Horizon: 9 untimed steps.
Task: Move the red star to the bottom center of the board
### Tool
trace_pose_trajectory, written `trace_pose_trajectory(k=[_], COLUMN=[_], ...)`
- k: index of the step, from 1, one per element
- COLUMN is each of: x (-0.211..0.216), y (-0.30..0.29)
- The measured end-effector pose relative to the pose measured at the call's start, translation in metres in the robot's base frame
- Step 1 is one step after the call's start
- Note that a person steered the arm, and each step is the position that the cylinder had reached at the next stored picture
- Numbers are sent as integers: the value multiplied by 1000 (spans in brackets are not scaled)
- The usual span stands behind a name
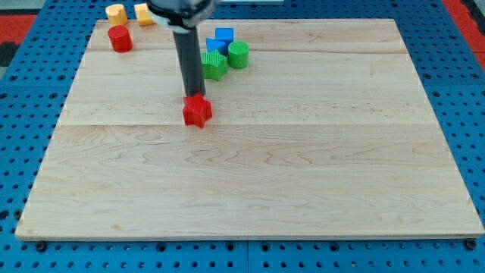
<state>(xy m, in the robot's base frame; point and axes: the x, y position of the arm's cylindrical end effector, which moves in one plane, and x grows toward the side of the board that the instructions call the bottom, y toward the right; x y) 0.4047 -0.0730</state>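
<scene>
The red star (197,111) lies on the wooden board (303,167), left of centre and above the middle. My tip (195,95) stands right at the star's top edge, touching or nearly touching it. The dark rod rises from there to the view's top.
A red cylinder (120,39) sits at the top left, with two yellow blocks (116,12) (144,13) above it. A green block (214,65), a green cylinder (238,54) and two blue blocks (223,36) (216,47) cluster just right of the rod.
</scene>
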Motion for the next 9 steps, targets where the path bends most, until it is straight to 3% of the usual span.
trace_pose_trajectory(k=[1, 2, 3, 4, 5, 6, 7, 8, 9], x=[80, 22, 29, 124, 134, 101, 84, 130, 145], y=[14, -30, -92, -51, -14, -67, -44, 39, 82])
